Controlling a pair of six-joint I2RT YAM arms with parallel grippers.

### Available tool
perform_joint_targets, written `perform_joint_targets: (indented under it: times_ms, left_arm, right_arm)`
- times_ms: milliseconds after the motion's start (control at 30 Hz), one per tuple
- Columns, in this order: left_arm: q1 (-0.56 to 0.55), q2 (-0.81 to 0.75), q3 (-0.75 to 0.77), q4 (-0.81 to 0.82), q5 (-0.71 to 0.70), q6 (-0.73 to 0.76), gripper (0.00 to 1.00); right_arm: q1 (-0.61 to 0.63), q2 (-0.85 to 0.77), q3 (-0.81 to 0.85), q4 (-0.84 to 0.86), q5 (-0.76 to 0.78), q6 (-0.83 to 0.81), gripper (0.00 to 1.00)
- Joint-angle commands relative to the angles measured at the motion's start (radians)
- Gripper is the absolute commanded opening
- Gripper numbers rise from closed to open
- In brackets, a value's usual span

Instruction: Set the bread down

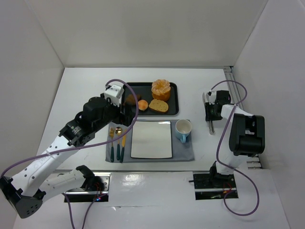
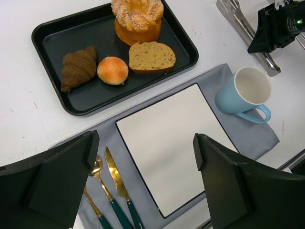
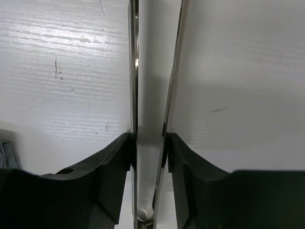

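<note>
The bread [image 1: 158,105] is a flat golden-tan slice lying in the black tray [image 1: 172,110], in front of a tall ridged orange lump [image 1: 161,89]. In the left wrist view the bread [image 2: 151,57] lies far ahead of my fingers. My left gripper [image 1: 126,114] hovers over the tray's near left corner; in its own view it [image 2: 145,148] is open and empty, above the white plate [image 2: 167,138]. My right gripper [image 1: 210,117] rests at the right of the table; in its own view it [image 3: 148,148] is shut on metal tongs [image 3: 135,86].
A croissant [image 2: 78,67] and a small round bun [image 2: 112,70] share the tray. The plate sits on a grey placemat [image 1: 183,152] with gold cutlery [image 1: 116,140] to its left and a blue mug [image 1: 183,130] to its right. White walls enclose the table.
</note>
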Motion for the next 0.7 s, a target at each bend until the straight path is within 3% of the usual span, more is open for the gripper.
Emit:
perform_joint_targets:
  times_ms: [0,267,500,667]
  left_arm:
    - [-0.003,-0.003,0.003,0.043,-0.015,0.006,1.00]
    - [-0.003,0.007,-0.006,0.053,-0.024,0.006,1.00]
    - [-0.003,0.016,-0.006,0.053,-0.033,0.006,1.00]
    - [-0.003,0.034,-0.006,0.053,-0.042,0.015,1.00]
  right_arm:
    - [0.006,-0.006,0.001,0.000,0.021,-0.001,0.44]
    - [0.006,-0.113,0.001,0.000,0.000,-0.010,0.29]
    - [0.006,-0.245,0.022,-0.009,-0.077,-0.029,0.29]
    - [0.006,-0.287,0.071,-0.049,-0.123,-0.050,0.39]
